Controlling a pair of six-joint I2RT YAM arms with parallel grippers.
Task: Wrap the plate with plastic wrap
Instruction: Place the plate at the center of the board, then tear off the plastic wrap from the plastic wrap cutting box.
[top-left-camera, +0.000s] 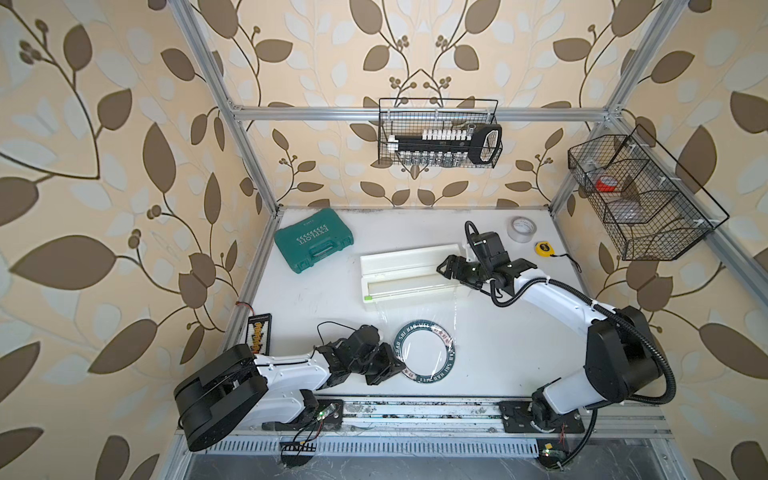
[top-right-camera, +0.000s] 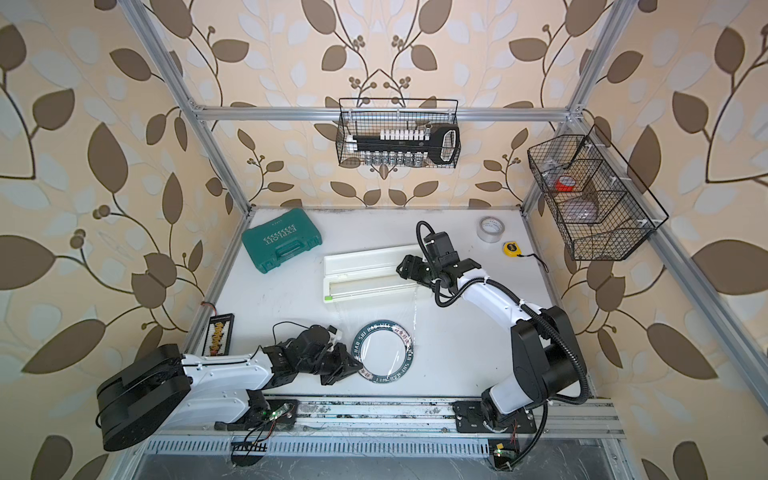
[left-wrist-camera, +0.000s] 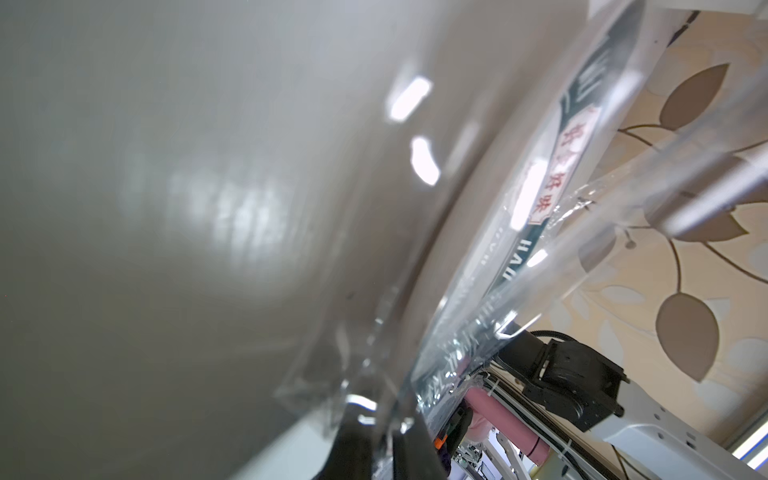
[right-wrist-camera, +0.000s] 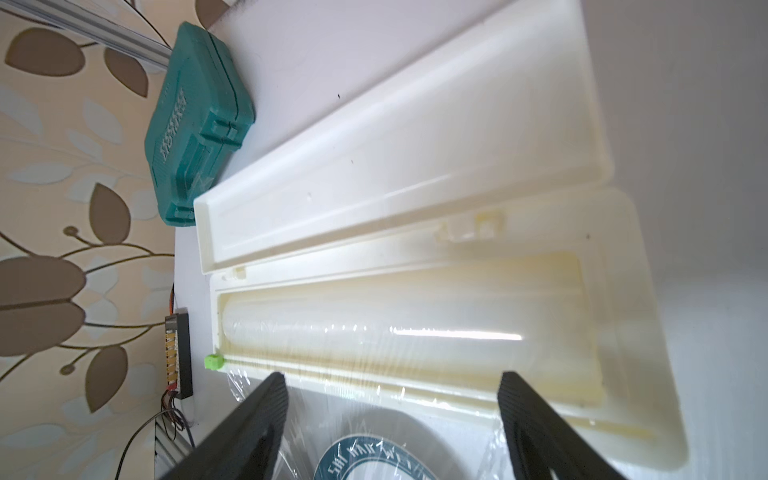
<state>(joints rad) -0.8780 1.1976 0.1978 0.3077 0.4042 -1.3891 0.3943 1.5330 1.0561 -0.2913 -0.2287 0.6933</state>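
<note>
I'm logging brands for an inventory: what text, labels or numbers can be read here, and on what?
"EXPLOIT": on the teal case, upside down in both top views.
"SHI HAO WEI": white letters on the rim of the plate.
"好味": red characters on that rim, left wrist view; those before them are blurred.
Tape roll, tape measure: print too small to read.

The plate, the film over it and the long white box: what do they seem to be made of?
The plate: probably glazed ceramic, though melamine is possible; glossy white with printed navy rim and sharp light reflections.
The plastic wrap: thin clear plastic film, shiny, with crinkles and bright glints.
The dispenser box: moulded plastic, cream-white, smooth satin, slightly translucent where light passes.
</note>
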